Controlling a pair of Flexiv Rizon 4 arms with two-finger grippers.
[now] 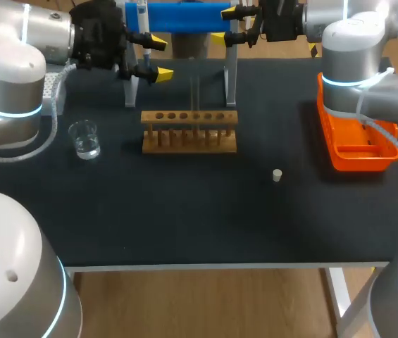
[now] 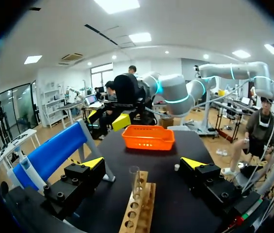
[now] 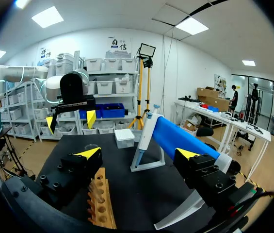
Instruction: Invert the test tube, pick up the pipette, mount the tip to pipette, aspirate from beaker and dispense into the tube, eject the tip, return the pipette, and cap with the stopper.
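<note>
Left gripper (image 1: 160, 58), right gripper (image 1: 222, 25) facing, fingers spread

The worktop (image 1: 184, 218) is matte black. At mid-frame is a pale brown wooden rack (image 1: 189, 132), with a colourless glass beaker (image 1: 84, 139) to its left and a cream stopper (image 1: 277, 175) to its lower right. The tray (image 1: 357, 151) at the right edge is bright orange. Along the top, the pipette (image 1: 184, 17) stand's bar is vivid blue. The left arm (image 1: 8, 63) and right arm (image 1: 353, 49) are silver-grey with glowing cyan rings. The left end effector (image 1: 160, 58) and right end effector (image 1: 232, 24) are black with yellow tips.
</note>
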